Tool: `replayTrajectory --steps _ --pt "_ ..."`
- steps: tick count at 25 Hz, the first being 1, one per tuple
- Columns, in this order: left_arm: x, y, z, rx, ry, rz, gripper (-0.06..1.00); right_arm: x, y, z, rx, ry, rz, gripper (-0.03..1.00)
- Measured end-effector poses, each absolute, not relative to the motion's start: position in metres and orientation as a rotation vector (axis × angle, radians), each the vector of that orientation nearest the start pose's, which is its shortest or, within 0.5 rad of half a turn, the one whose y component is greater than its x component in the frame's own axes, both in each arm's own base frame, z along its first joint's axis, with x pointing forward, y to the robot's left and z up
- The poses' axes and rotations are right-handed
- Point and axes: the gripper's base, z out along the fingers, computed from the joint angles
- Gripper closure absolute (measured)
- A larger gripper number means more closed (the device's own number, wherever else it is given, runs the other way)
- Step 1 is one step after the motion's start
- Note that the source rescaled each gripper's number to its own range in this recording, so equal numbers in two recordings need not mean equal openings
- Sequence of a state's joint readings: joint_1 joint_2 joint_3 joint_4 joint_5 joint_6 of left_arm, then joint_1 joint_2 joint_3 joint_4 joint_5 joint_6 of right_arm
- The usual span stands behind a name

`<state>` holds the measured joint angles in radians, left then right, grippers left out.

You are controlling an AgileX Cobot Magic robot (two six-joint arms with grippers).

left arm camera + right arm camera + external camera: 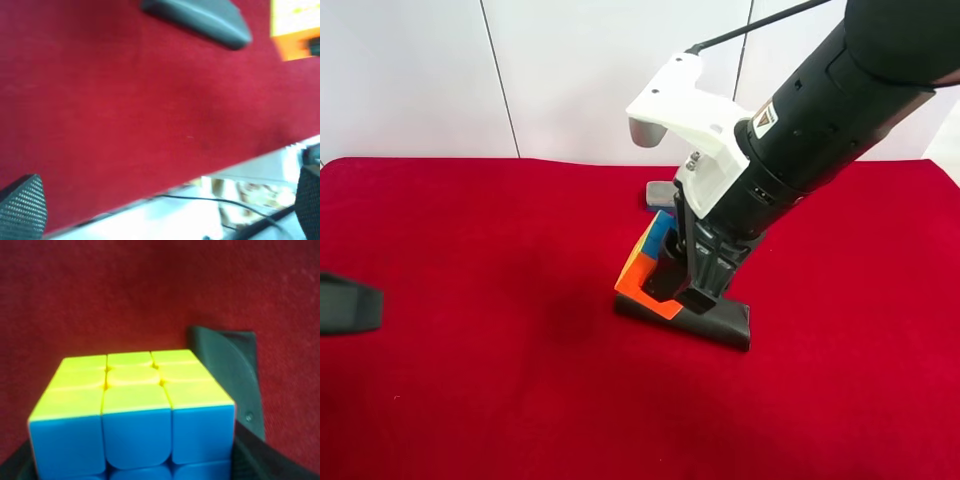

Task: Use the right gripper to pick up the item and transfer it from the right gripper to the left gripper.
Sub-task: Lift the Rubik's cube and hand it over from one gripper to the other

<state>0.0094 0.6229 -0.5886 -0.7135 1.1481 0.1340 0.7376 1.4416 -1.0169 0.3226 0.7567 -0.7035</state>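
So the right gripper (675, 280) has its jaws closed onto the puzzle cube (132, 410). In the right wrist view the dark fingers (270, 460) press in on both sides of it, with the yellow face up and the blue face toward the camera. From the high camera the cube sits tilted in the claw, orange face outward. Its low corner is well above the long dark case (710, 315). It's clear of the cloth.

My read is that the pick-up step is basically done and the handover hasn't started. Next the cube has to be carried across toward the other arm.

The left gripper (165, 210) is moving well apart from all this, at the high view's left edge. Its jaws are wide apart with nothing between the textured fingertips (22, 205). Its wrist camera only catches the cube and case at the far side of the cloth. A grey-topped eraser block (660, 192) sits just behind the cube, out of the way.
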Motion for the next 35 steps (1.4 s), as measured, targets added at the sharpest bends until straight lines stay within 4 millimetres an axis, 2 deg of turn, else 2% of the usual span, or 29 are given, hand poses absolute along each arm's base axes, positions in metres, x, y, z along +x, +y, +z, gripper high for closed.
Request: replayTrajectory --steps 5,10,17,26,30,35 --pt "0.097 -0.062 0.295 -0.024 2.478 -1.074 -0.06 0.192 0.218 0.268 -1.62 2.079 0.386 0.97" --pt "0.107 -0.065 0.293 -0.026 2.491 -1.137 -0.06 0.177 0.235 0.27 -1.717 1.942 0.345 0.97" --pt "0.118 -0.066 0.287 -0.038 2.525 -1.162 -0.06 0.179 0.239 0.272 -1.689 1.897 0.338 0.97" --pt "0.145 -0.07 0.276 -0.066 2.519 -1.268 -0.06 0.179 0.24 0.273 -1.696 1.87 0.338 0.97" --pt "0.154 -0.08 0.267 -0.027 2.561 -1.295 -0.06 0.179 0.242 0.275 -1.675 1.858 0.363 0.97" --pt "0.165 -0.105 0.258 0.015 2.542 -1.357 -0.06 0.177 0.245 0.276 -1.671 1.837 0.416 0.97"
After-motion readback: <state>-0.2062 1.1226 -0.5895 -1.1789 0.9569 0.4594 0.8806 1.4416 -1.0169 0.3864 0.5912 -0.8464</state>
